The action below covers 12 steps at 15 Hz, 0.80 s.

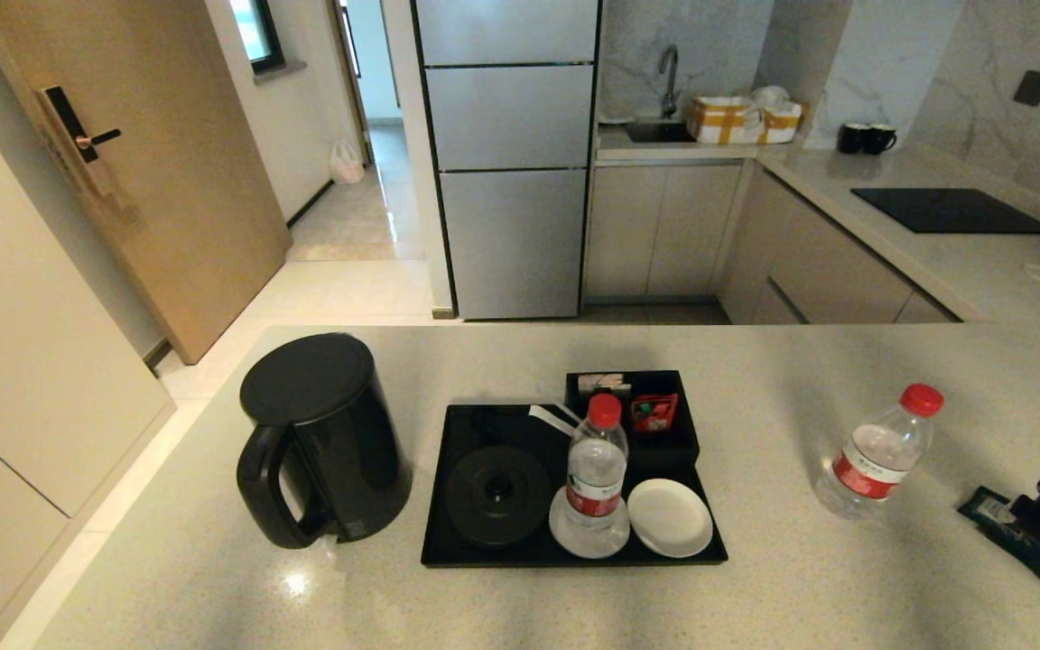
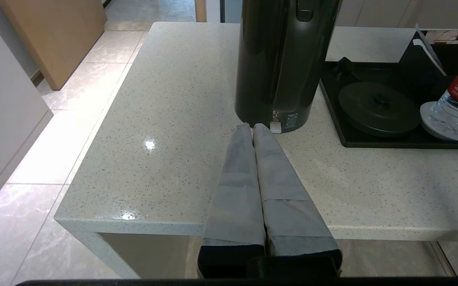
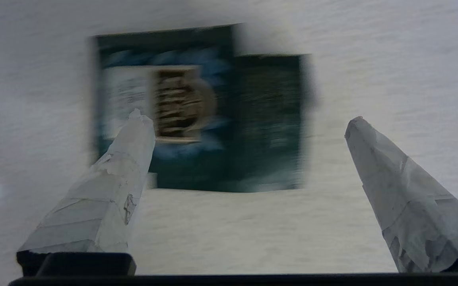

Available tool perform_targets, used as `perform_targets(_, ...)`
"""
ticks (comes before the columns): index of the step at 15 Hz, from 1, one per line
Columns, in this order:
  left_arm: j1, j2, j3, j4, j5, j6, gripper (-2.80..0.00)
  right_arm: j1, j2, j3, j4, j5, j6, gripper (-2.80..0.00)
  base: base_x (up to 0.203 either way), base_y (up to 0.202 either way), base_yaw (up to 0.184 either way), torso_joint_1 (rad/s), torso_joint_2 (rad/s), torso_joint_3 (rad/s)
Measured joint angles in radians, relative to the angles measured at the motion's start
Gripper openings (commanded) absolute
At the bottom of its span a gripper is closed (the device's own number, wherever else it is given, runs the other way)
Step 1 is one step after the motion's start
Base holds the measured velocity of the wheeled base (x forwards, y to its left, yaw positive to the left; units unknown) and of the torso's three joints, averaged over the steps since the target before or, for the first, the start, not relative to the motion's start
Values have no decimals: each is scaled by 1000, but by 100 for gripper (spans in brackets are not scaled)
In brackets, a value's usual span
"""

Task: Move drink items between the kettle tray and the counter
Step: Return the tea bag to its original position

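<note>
Spread wide, the right end effector [image 3: 249, 123] is poised over the flat dark teal foil sachet [image 3: 201, 111], seen lower right on the speckled grey table [image 1: 755, 587]; light, thin, best pinched by opposite edges.

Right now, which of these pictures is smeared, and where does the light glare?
Right wrist view: the teal sachet and counter are streaked with motion blur, though the open jaws stay crisp. Left wrist view: sharp, with small bright glints on the glossy counter. Head view: clear, soft shadows beside the kettle.
</note>
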Motion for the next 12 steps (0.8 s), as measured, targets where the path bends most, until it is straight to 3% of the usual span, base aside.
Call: perform_targets(12,0,0,0,0,0,1,-280,13,15,-21,0,-5,23,0,0,0,0,0,0,0)
